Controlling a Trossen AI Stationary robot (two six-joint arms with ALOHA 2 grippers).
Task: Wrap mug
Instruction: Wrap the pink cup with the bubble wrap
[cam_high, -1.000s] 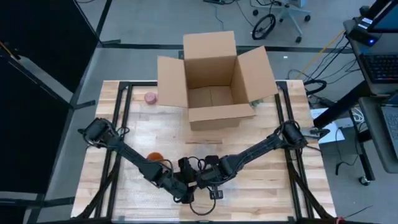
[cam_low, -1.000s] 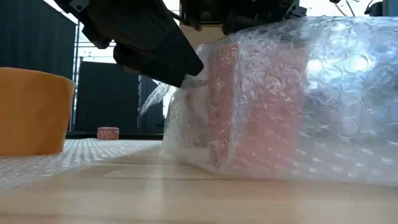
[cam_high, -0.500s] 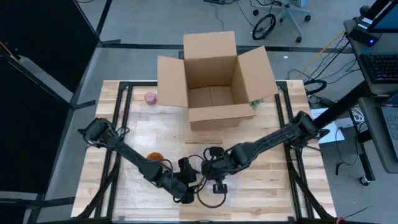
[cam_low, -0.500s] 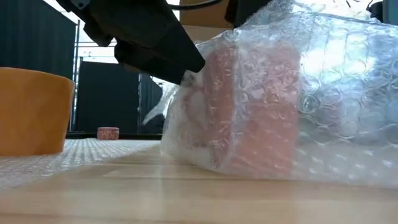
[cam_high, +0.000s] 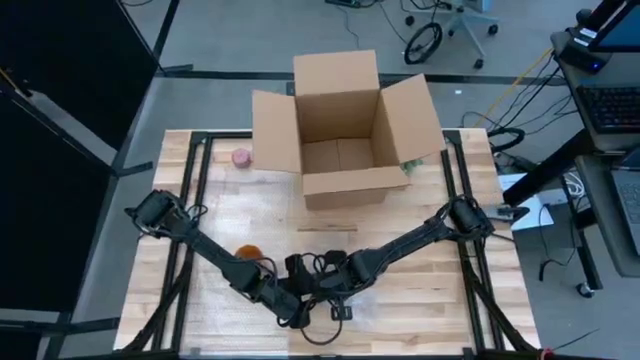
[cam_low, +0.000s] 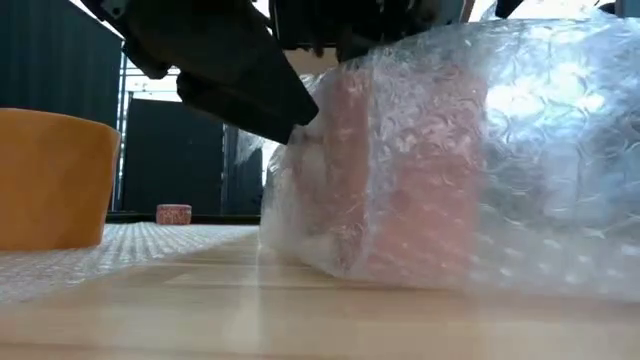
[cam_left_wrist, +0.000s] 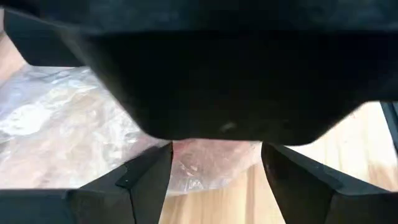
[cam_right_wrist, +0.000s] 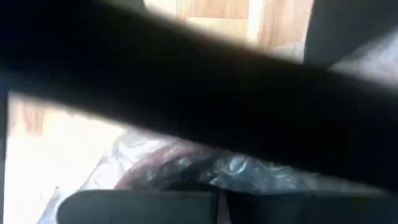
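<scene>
Mug (cam_low: 400, 180) bubble-wrapped, table (cam_high: 440, 290) front edge, both arms crowding

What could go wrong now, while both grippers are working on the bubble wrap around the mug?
1. The bubble wrap looks loose and puffed around the pink mug; if a gripper lets go, it may unfold.
2. The left gripper and the right gripper meet very close together at the table's near edge, so they might collide.
3. The orange cup stands beside the bundle and could be knocked.

Wooden table (cam_high: 440, 300): box (cam_high: 340, 130), wrapped mug (cam_low: 430, 180)
</scene>
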